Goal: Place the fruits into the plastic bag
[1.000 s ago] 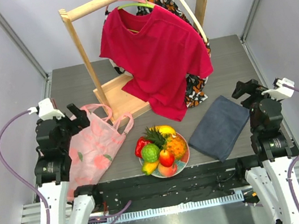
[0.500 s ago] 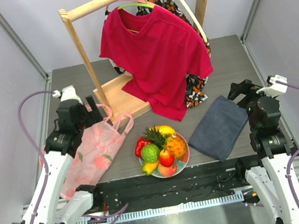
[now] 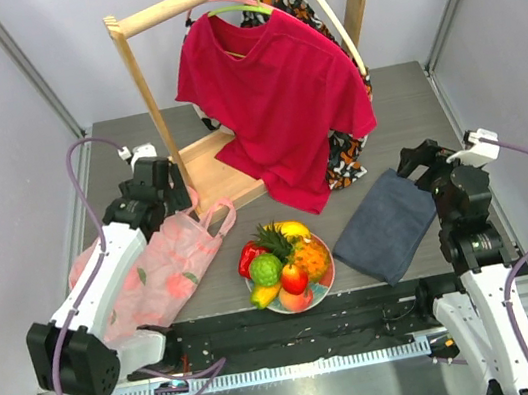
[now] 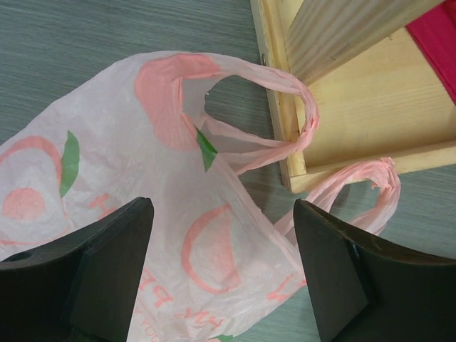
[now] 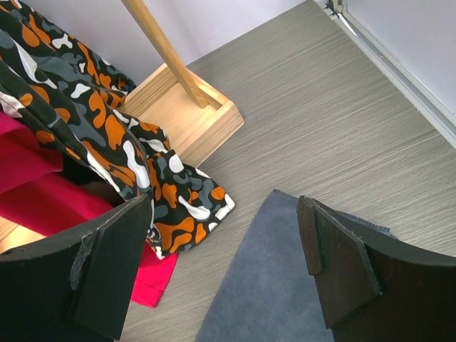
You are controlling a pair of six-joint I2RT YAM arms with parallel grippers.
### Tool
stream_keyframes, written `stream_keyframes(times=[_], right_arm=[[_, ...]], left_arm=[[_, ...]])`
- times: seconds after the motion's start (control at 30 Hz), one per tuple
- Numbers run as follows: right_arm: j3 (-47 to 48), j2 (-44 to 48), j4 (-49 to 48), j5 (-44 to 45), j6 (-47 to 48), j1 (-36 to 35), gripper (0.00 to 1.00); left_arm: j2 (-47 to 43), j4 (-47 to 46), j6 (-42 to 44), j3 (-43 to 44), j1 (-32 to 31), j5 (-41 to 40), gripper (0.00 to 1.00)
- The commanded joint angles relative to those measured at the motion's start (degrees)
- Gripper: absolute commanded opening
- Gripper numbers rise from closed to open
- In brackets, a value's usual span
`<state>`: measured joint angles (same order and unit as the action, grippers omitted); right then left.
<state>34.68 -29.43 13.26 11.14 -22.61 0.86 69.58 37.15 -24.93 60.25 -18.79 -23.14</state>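
Note:
The fruits (image 3: 284,260) sit piled on a round pale-rimmed plate (image 3: 328,274) at the table's near middle: pineapple, yellow banana, red pepper, bumpy green fruit, red apple and peach. The pink plastic bag (image 3: 169,264) lies flat at the left, its two loop handles (image 4: 299,135) against the wooden rack base. My left gripper (image 3: 162,182) is open and empty, hovering over the bag's handle end; it also shows in the left wrist view (image 4: 224,235). My right gripper (image 3: 412,160) is open and empty above the far corner of the grey-blue cloth; it also shows in the right wrist view (image 5: 224,235).
A wooden clothes rack (image 3: 200,168) stands at the back with a red T-shirt (image 3: 274,105) and a patterned garment (image 5: 114,135) hanging on it. The folded grey-blue cloth (image 3: 385,223) lies right of the plate. Grey walls close in both sides.
My left arm has moved down and slightly right, over the bag's handle end near the rack base. My right gripper has shifted slightly forward and left over the cloth.

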Motion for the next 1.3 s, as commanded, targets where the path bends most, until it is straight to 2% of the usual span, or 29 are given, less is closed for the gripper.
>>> stream_keyframes(times=[0.0,0.17,0.27,0.3,0.37,0.4,0.47,0.7,0.73,0.77,0.9,0.93,1.03,1.07,1.1,1.13,1.27], right_arm=[[1.36,-1.07,-2.45,-1.38,0.73,0.02,0.92],[1.10,-1.59,-2.71,-2.26,0.73,0.02,0.92],[1.10,-2.21,-3.06,-2.43,0.81,0.02,0.92],[1.10,-2.47,-3.06,-2.52,0.81,0.02,0.92],[1.10,-2.65,-3.06,-2.78,0.81,0.02,0.92],[1.10,-2.74,-3.15,-2.79,0.81,0.02,0.92],[1.10,-2.83,-3.15,-2.96,0.90,0.02,0.92],[1.18,-2.74,-3.24,-3.66,0.90,0.02,0.92],[1.18,-2.82,-3.32,-3.67,0.90,0.02,0.92],[1.18,-2.83,-3.32,-3.84,1.08,0.02,0.92],[1.18,-2.91,-3.32,-4.46,1.08,0.02,0.92],[1.18,-2.91,-3.32,-4.54,0.99,0.02,0.92],[1.10,-3.00,-3.50,-4.72,1.08,0.02,0.92],[1.10,-3.00,-3.50,-4.81,1.08,0.02,0.92],[1.10,-3.00,-3.59,-4.98,1.08,0.02,0.92],[1.10,-3.00,-3.76,-5.24,1.16,0.02,0.92],[1.18,-3.35,-4.82,-9.53,1.69,0.02,0.91]], left_arm=[[3.89,-2.69,-0.21,2.77,-0.02,-1.74,0.82],[6.53,-4.10,-0.21,3.47,0.24,-1.83,0.77],[8.20,-4.63,-0.12,3.56,0.94,-1.12,0.67],[8.55,-4.63,-0.03,3.56,1.03,-0.95,0.59],[9.61,-4.63,-0.03,3.56,1.47,-0.86,0.50],[9.69,-4.45,0.14,3.56,1.56,-0.95,0.42],[10.05,-4.28,0.23,3.39,1.65,-1.38,0.37],[10.92,-4.63,0.49,3.03,2.44,-1.39,0.36],[11.10,-5.06,0.32,2.77,2.61,-0.95,0.36],[11.62,-5.24,0.23,2.77,3.05,-0.08,0.43],[12.95,-6.56,-0.21,2.33,3.84,0.64,0.42],[13.12,-6.82,-0.30,2.16,3.93,0.72,0.40],[13.65,-7.17,-0.65,1.80,4.55,1.60,0.20],[13.56,-7.26,-0.74,1.63,4.55,1.78,0.09],[13.04,-7.35,-0.65,1.54,4.63,2.13,0.04],[12.51,-7.52,-0.65,1.54,4.64,2.30,0.00],[7.87,-6.83,0.32,1.71,4.64,3.53,0.00]])
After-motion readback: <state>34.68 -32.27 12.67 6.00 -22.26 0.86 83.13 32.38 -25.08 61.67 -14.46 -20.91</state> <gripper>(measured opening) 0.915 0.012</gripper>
